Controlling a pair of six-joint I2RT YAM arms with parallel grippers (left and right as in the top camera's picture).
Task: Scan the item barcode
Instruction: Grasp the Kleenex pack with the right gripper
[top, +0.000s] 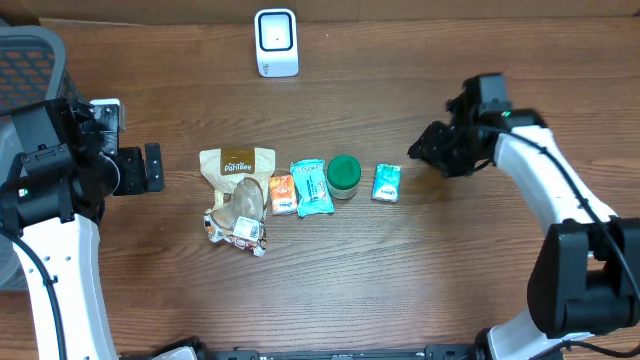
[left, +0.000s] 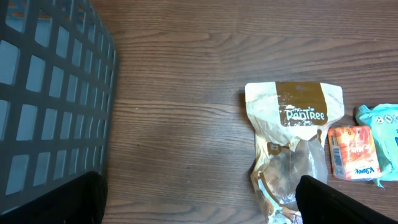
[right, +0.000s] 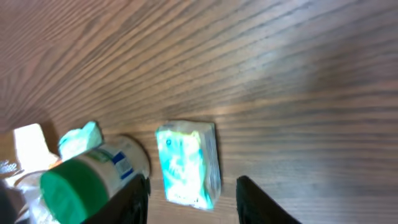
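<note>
Lying on the grained wooden table (right: 280, 62), a glossy rectangular packet (right: 186, 162) faces the right gripper (right: 191, 202), jaws parted.

teal packet (top: 386, 183) lying flat, label up; white scanner (top: 276, 42) upright, well apart.

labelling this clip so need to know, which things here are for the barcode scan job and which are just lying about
For the job: white scanner; small teal pack, probably, lying nearest the right claw.
Lying about: brown pouch; clear bag; orange packet; blue packet; green-lidded jar; grey basket.
</note>
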